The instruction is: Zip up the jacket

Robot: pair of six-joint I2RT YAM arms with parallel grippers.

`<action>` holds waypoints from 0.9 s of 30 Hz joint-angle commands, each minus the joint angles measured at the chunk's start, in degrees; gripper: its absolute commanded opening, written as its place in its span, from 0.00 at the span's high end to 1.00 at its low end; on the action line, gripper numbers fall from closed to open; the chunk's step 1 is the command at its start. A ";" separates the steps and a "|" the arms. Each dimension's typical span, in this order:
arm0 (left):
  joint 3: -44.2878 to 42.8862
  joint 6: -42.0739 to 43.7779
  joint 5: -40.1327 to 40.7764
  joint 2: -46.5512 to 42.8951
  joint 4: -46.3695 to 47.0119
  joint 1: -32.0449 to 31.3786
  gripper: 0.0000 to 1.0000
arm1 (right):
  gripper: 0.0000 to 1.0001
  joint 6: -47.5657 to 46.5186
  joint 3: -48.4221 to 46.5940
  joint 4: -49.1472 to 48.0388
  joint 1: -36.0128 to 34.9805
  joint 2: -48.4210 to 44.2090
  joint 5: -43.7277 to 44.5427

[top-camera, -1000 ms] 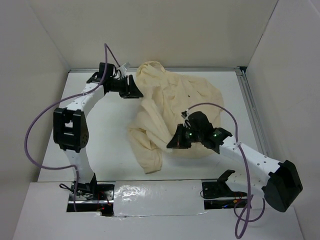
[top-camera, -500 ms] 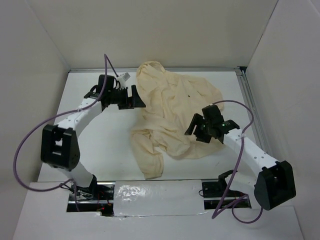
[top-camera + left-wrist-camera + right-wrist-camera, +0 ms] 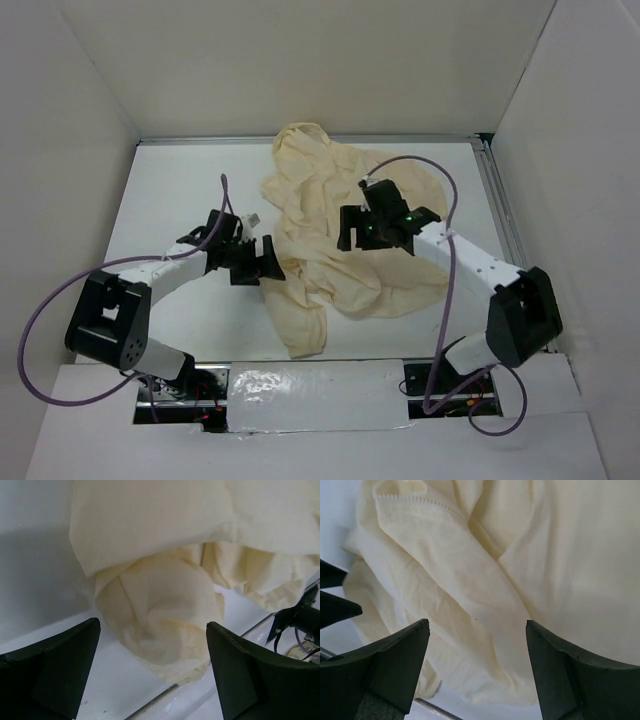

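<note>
You have the jacket (image 3: 312,190) crumpled in a heap on the worktop (image 3: 180,190), spread from its middle to the far edge, with a long fold trailing toward the arm bases. Your left gripper (image 3: 268,262) sits just beside the jacket's left edge, fingers spread wide with nothing between them. Your right gripper (image 3: 348,228) hangs over the middle of the fabric, likewise spread and empty.

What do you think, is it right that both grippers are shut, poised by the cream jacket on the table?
No: the left gripper and right gripper are both open, fingers spread wide, as the wrist views show. They are by the cream jacket.
</note>
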State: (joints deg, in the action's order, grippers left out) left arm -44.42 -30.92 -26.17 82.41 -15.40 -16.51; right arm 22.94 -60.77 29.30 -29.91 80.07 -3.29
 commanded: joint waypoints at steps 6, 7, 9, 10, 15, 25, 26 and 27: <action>-1.01 -0.37 1.12 7.40 3.36 -4.23 0.67 | 0.16 -2.47 6.08 -0.55 -4.28 4.14 -0.41; -1.89 -0.63 3.04 8.28 2.40 -4.23 0.93 | 0.17 -1.94 7.24 -0.91 -4.19 3.60 0.21; -5.22 -1.95 9.52 9.52 -0.23 -3.09 1.00 | 0.43 -0.45 9.35 -1.87 -3.75 2.20 -0.40; -7.76 -3.00 12.35 8.56 -3.55 -1.69 1.00 | 0.66 0.26 9.62 -2.31 -3.92 1.67 -1.27; -16.91 -3.19 25.72 1.10 -10.70 5.69 1.00 | 1.00 0.26 7.69 -6.35 -7.43 -1.85 -17.16; -40.17 6.57 23.81 6.32 -9.02 20.02 0.97 | 1.00 8.87 3.03 -20.16 -13.24 3.15 -38.83; -41.95 6.31 23.80 8.10 -12.52 20.38 0.70 | 1.00 9.57 2.33 -18.24 -12.90 4.55 -36.29; -44.32 5.61 23.80 11.77 -13.77 20.64 0.43 | 1.00 11.23 2.15 -17.36 -12.72 5.17 -33.83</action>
State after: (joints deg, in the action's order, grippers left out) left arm -84.77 -26.87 -1.83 86.70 -24.60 2.37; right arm 29.67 -56.34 13.34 -43.09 82.87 -36.64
